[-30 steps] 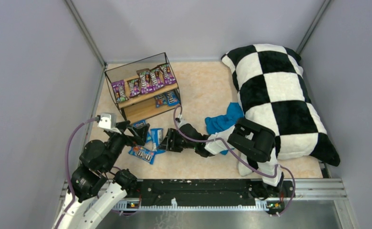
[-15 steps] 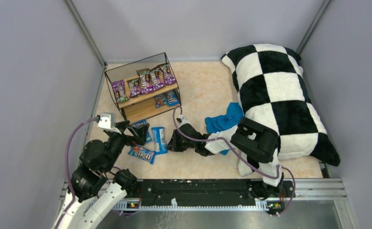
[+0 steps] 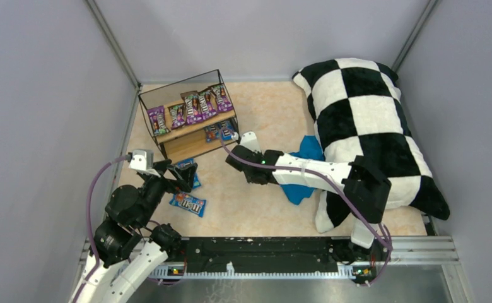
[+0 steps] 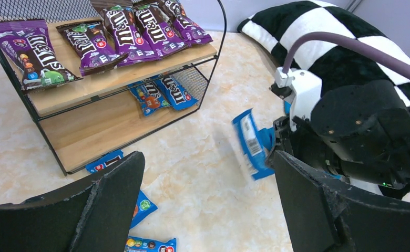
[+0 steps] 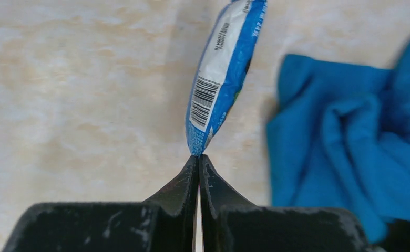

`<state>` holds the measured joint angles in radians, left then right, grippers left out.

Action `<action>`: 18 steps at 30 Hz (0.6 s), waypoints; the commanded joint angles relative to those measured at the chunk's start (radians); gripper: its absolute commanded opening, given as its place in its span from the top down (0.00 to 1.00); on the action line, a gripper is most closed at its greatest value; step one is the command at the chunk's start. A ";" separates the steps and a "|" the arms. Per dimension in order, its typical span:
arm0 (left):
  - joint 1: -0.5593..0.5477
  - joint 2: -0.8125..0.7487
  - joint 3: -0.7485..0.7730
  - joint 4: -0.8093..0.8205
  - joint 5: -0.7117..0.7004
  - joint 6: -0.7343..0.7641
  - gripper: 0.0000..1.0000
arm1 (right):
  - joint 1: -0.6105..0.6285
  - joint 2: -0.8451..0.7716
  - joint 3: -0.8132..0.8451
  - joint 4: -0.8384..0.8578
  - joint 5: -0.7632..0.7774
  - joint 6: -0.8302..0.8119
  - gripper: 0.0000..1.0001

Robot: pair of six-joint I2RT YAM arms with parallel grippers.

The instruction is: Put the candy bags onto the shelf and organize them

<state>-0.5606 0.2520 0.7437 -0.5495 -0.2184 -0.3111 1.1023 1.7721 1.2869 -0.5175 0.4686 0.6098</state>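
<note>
Right wrist view: right fingers (image 5: 179, 184) are clamped on the edge of a glossy blue candy packet (image 5: 221, 73), upright above the beige counter (image 5: 87, 79). Left fingers (image 4: 113, 194) gape, holding nothing. At 11 o'clock, the black-wire, wooden-board shelf (image 3: 183, 146) carries purple packets (image 3: 193, 106).

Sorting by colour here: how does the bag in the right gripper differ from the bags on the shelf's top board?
The held bag is blue with a barcode panel; the upper bags are purple. The held bag is lifted, pinched by one edge in the right gripper; the upper bags lie on the top board. Both are glossy packets.
</note>
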 commanded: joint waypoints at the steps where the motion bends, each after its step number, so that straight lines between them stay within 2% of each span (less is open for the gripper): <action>1: 0.000 0.008 0.002 0.031 -0.006 0.009 0.01 | 0.052 0.140 0.228 -0.545 0.308 -0.080 1.00; 3: -0.001 0.005 0.002 0.030 -0.010 0.008 0.01 | 0.099 0.243 0.343 -0.662 0.373 -0.057 0.98; 5: 0.000 0.001 0.002 0.029 -0.017 0.007 0.02 | 0.149 0.331 0.451 -0.680 0.393 -0.086 0.73; 6: 0.000 -0.001 0.002 0.029 -0.020 0.006 0.01 | 0.165 0.356 0.473 -0.644 0.364 -0.113 0.65; 8: 0.000 -0.004 0.003 0.025 -0.024 0.006 0.02 | 0.172 0.343 0.467 -0.530 0.234 -0.146 0.59; 12: 0.000 -0.010 0.007 0.015 -0.034 0.001 0.01 | 0.153 0.127 0.256 -0.178 -0.009 -0.156 0.50; 18: 0.000 -0.001 0.002 0.026 -0.026 0.003 0.01 | -0.032 -0.180 -0.162 0.213 -0.347 0.091 0.47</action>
<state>-0.5606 0.2504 0.7437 -0.5537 -0.2344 -0.3115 1.1988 1.7985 1.3094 -0.6296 0.3767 0.5404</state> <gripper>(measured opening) 0.987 0.517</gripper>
